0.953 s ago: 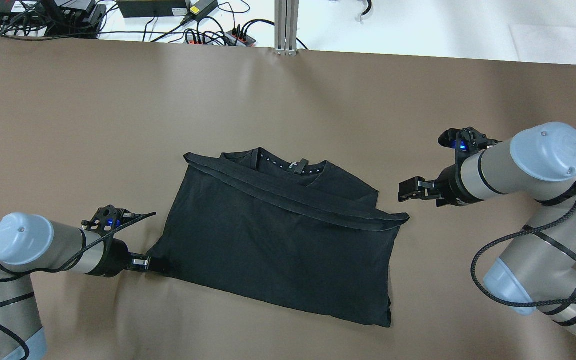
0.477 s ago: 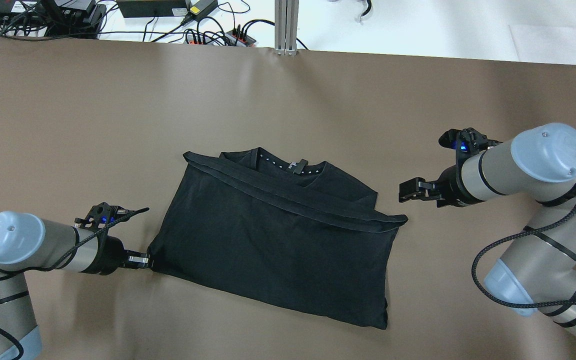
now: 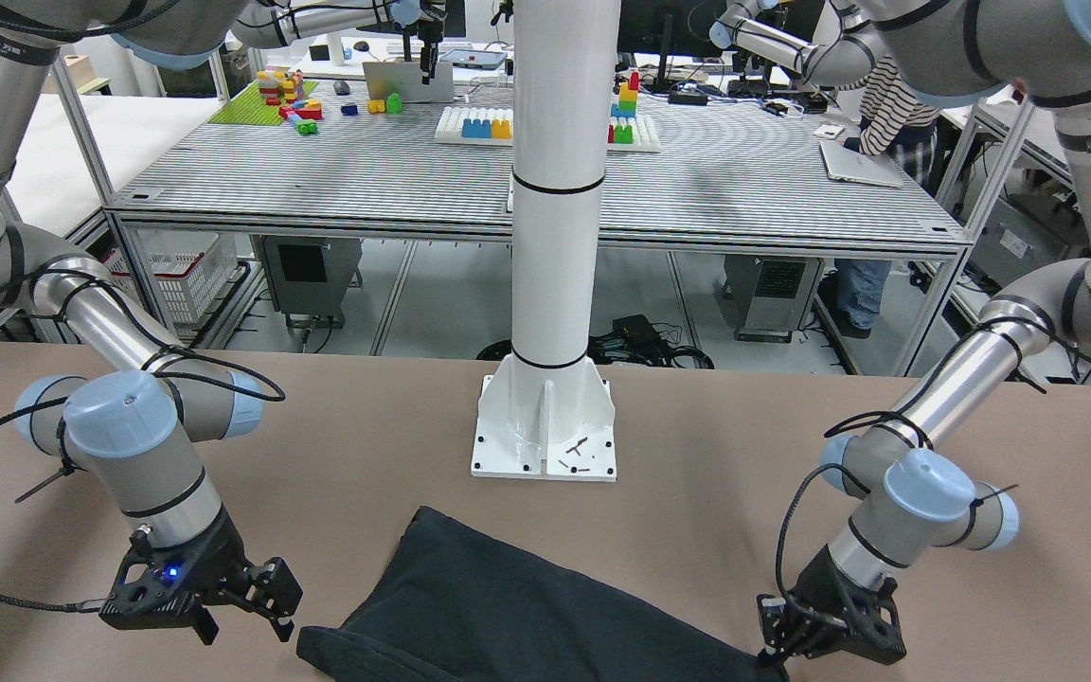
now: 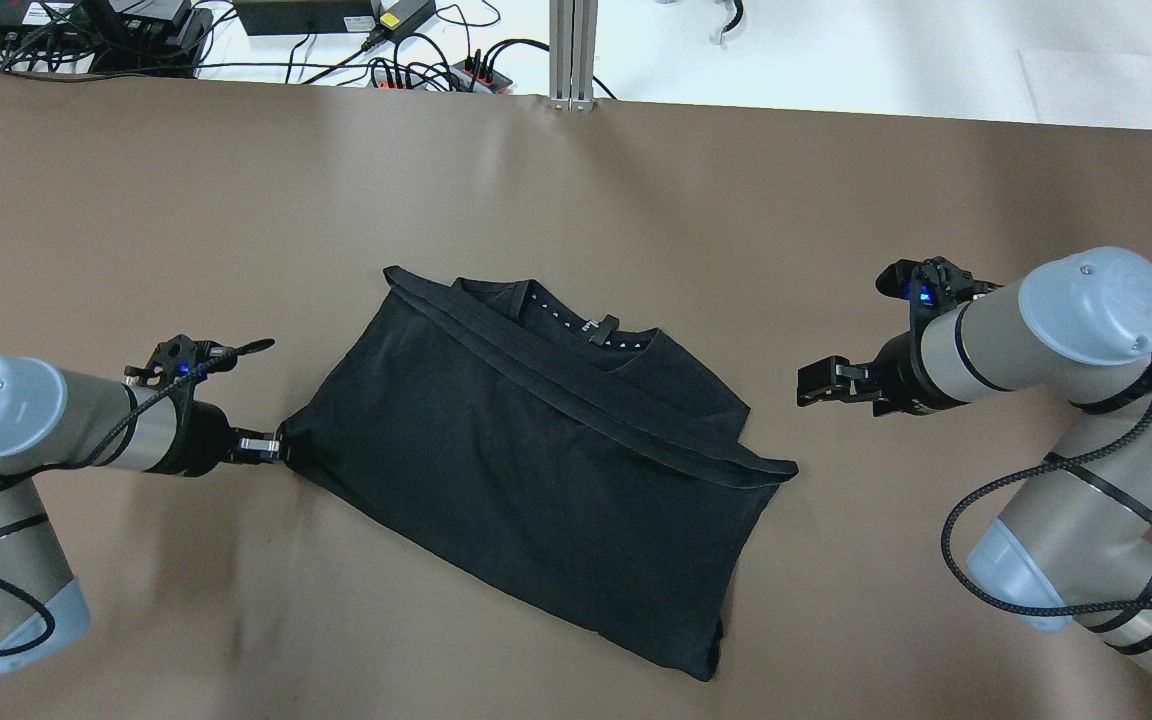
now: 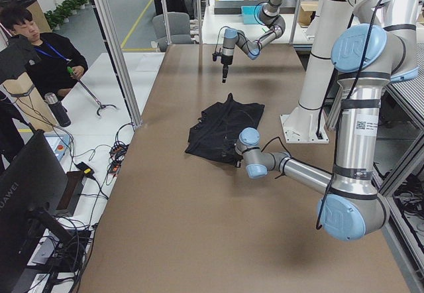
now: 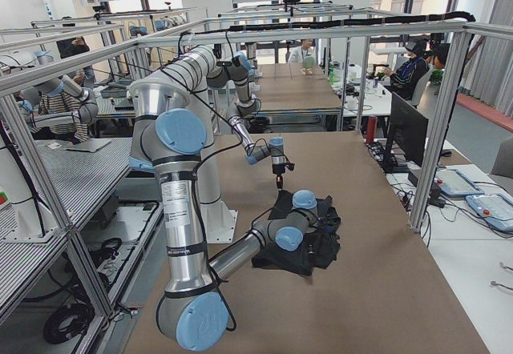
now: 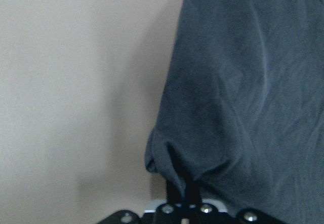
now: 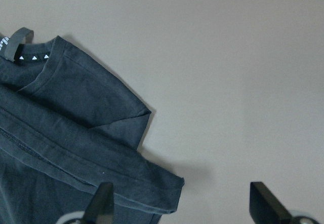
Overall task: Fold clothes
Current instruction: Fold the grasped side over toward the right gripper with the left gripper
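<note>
1. The shirt (image 4: 536,470), black and folded to a rough rectangle, lies flat on the brown table (image 4: 186,200), about midway between left and right. It sits skewed, with 1 corner pointing left at the left arm and another pointing toward the near edge.
2. A folded-over band (image 4: 576,390) runs aslant across the shirt from its far-left corner to its right corner. On the far side of the band the collar (image 4: 566,322) shows, with a row of small white marks and a dark loop.
3. The left gripper (image 4: 274,450) sits low over the table, left of the shirt. Its jaws are clenched on the shirt's left corner. In the left wrist view the cloth puckers where the fingers (image 7: 185,186) pinch it, and the rest spreads away to the right.
4. The right gripper (image 4: 802,382) hangs to the right of the shirt, apart from it, and points left toward it. Its jaws are released and spread wide, grasping nothing. In the right wrist view the 2 fingers (image 8: 98,206) stand at either side of the frame, and the band's right end lies on the table between them in the picture.
5. In the front view a white pillar (image 3: 555,237) stands on its base plate (image 3: 545,445) at the near side of the table. The shirt lies beyond it, with a strip of bare table between them.
6. In the left side view a person (image 5: 46,48) in black sits past the table's far edge.
</note>
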You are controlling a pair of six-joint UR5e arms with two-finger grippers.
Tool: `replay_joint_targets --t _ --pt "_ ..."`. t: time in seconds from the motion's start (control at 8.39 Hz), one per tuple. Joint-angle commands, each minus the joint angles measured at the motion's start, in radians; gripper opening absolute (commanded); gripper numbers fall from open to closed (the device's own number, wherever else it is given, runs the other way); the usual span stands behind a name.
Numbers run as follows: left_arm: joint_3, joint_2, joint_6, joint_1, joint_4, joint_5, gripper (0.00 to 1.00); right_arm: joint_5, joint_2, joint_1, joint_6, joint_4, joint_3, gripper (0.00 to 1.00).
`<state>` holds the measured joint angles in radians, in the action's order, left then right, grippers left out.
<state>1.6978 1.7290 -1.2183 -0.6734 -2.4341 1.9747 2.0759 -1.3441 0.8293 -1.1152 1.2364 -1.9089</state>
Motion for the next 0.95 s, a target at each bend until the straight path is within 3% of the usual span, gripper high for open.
replay_joint_targets --t 0.0,0.48,0.72,0.83 --pt "-0.261 0.285 0.046 -0.141 0.07 0.03 0.0 0.0 0.002 -0.001 0.0 0.0 0.004 0.94" --pt "-0.856 0.773 0.153 -0.244 0.075 0.01 0.0 -0.002 0.003 -0.004 0.0 0.0 0.007 0.94" --pt "-1.091 0.942 0.192 -0.238 0.073 -0.077 0.0 0.0 0.005 -0.006 0.0 0.0 0.007 0.94" --pt "-1.113 0.963 0.218 -0.239 0.073 -0.077 0.0 -0.002 0.005 -0.006 0.0 0.0 0.007 0.94"
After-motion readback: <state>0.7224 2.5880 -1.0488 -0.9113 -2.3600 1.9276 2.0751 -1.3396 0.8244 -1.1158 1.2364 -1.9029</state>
